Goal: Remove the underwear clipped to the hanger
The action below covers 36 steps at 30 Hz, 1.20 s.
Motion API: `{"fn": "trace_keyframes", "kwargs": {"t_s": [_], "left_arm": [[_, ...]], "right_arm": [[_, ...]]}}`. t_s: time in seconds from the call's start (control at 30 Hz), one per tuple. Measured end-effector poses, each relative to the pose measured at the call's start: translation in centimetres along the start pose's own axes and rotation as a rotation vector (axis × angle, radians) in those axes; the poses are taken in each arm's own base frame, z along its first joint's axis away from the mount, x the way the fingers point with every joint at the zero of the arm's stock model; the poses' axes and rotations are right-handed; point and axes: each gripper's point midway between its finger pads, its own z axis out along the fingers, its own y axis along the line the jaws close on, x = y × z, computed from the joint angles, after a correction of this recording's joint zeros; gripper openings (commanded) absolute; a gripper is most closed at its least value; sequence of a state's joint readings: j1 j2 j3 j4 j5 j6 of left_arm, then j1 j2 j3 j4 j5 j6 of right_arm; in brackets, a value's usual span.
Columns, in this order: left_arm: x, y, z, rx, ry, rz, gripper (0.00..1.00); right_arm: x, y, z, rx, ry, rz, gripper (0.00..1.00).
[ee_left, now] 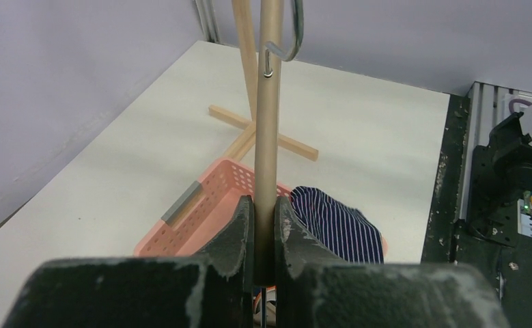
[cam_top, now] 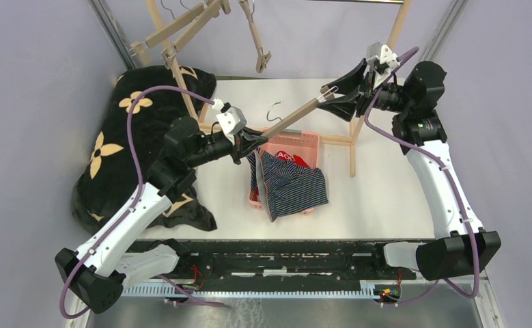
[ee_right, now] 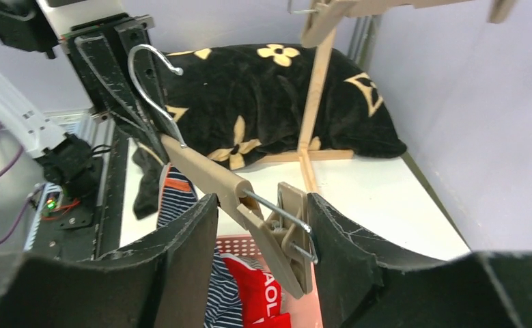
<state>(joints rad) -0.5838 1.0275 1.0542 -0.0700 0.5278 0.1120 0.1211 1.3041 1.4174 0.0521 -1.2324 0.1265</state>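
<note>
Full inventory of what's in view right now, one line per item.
hanger: 1, tan wood, metal hook, held over basket
basket: 1, pink, centre
boxers: 1, dark blue striped, hanging from hanger's left end over basket
briefs: 1, red, in basket
blanket: 1, black, tan flowers, left
rack: 1, wooden, rear
spare hangers: about three, wooden, on rack
table: 1, white
left gripper: shut on hanger's bar
right gripper: open around hanger's clip

The white tabletop (cam_top: 386, 198) carries a pink basket (cam_top: 304, 142) near its middle, with dark blue striped boxers (cam_top: 294, 188) hanging from a hanger above it. A black blanket (cam_top: 113, 184) with tan flowers lies heaped at the left, and a wooden rack (cam_top: 350, 140) stands just behind the basket.
</note>
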Motion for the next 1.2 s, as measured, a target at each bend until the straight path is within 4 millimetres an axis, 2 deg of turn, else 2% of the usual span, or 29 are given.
{"fn": "trace_keyframes", "kwargs": {"t_s": [0.13, 0.27, 0.5, 0.6, 0.73, 0.97, 1.07, 1.13, 1.2], "left_arm": [[-0.2, 0.5, 0.2, -0.030, -0.015, 0.008, 0.03], [-1.1, 0.9, 0.6, -0.043, -0.044, 0.026, 0.03], [-3.8, 2.6, 2.8, -0.053, -0.061, 0.054, 0.03], [-4.0, 3.2, 3.8, -0.059, -0.062, 0.057, 0.03], [-3.2, 3.8, 4.6, -0.065, -0.049, 0.053, 0.03], [-2.6, 4.2, 5.3, -0.070, -0.043, 0.051, 0.03], [-3.9, 5.4, 5.0, -0.125, -0.086, 0.074, 0.03], [-5.1, 6.1, 4.1, -0.172, -0.122, 0.092, 0.03], [-5.8, 6.3, 2.8, -0.209, -0.148, 0.105, 0.03]], "right_arm": [[0.0, -0.5, -0.4, 0.096, -0.013, -0.016, 0.61], [-1.2, -0.8, -1.1, 0.186, -0.032, -0.063, 0.61], [-2.3, -2.2, -2.7, 0.348, -0.068, -0.142, 0.62], [-2.3, -3.1, -3.2, 0.399, -0.080, -0.156, 0.62], [-1.3, -3.9, -3.3, 0.437, -0.096, -0.133, 0.67], [0.7, -6.1, -3.3, 0.506, -0.152, -0.055, 0.67], [2.5, -6.8, -3.4, 0.549, -0.156, -0.002, 0.67], [3.6, -7.3, -3.5, 0.586, -0.152, 0.030, 0.68], [3.8, -7.8, -3.8, 0.620, -0.155, 0.036, 0.69]]}}
